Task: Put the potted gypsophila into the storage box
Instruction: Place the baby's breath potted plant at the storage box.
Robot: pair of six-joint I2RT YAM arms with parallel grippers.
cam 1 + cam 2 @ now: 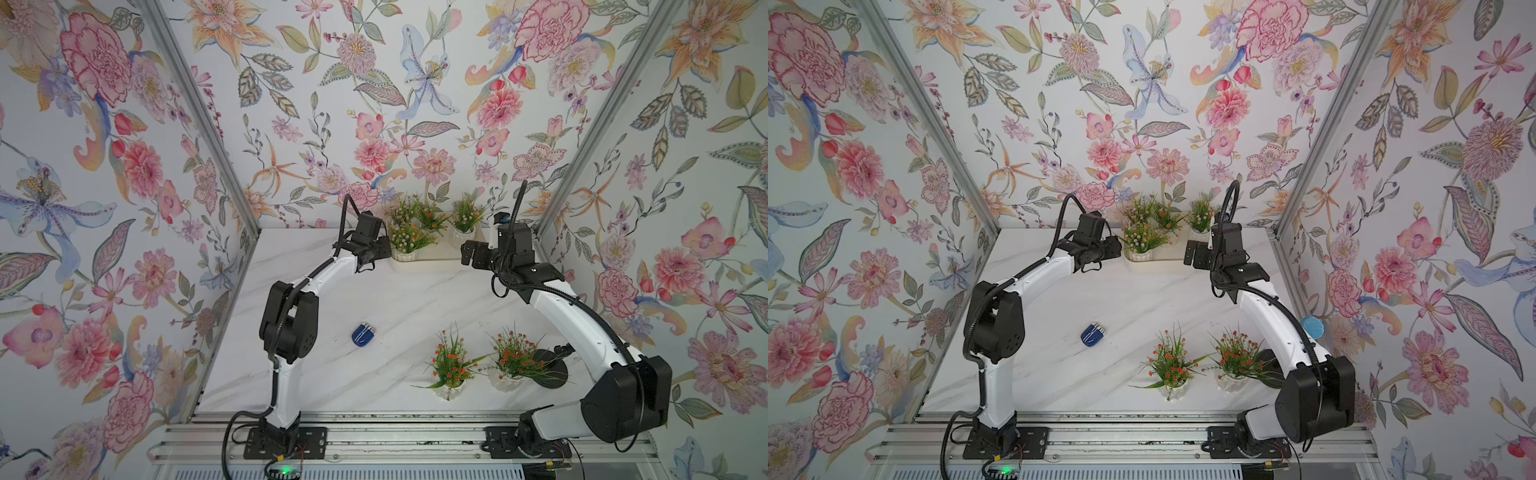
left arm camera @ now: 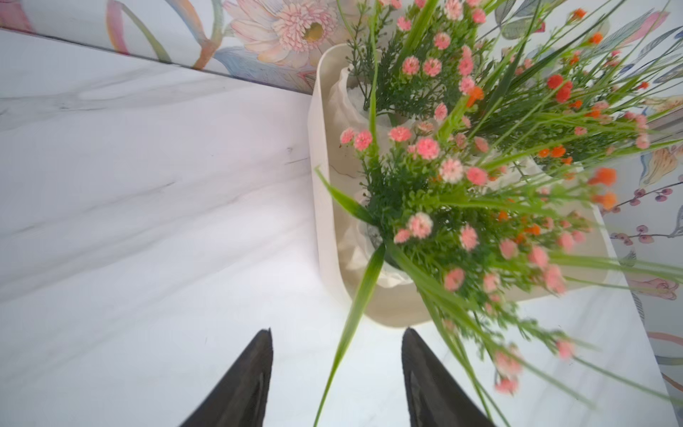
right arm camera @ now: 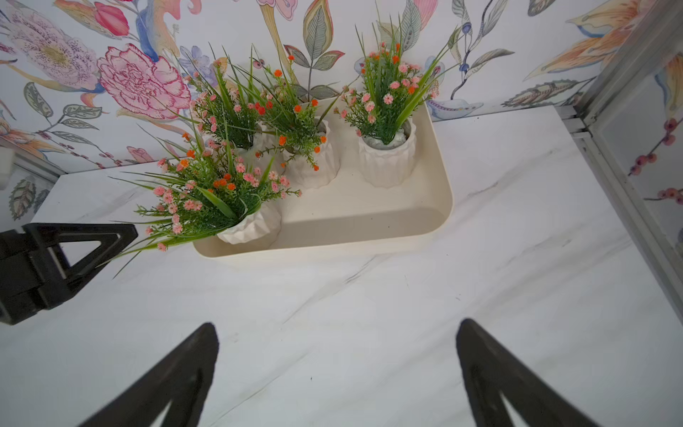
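Potted gypsophila (image 1: 409,239): four pots stand in the storage box (image 1: 440,258), two stand outside it.

In both top views the box lies at the far edge of the marble worktop (image 1: 395,299), with the left pincer (image 1: 384,249) just beside its left end and the right pincer (image 1: 466,254) near its right end; two orange-flowered pots (image 1: 451,368) stand near right, a small blue gadget (image 1: 364,334) left of them. Left wrist view: the pincer's fingers (image 2: 255,369) are spread, gripping nothing, one grass blade crossing the gap; pink blooms crowd the box's near-left corner. Right wrist view: its own pincer (image 3: 338,325) gapes wide and empty over the worktop; three pots line the box's far side, a fourth (image 3: 251,225) leans in the near-left corner.
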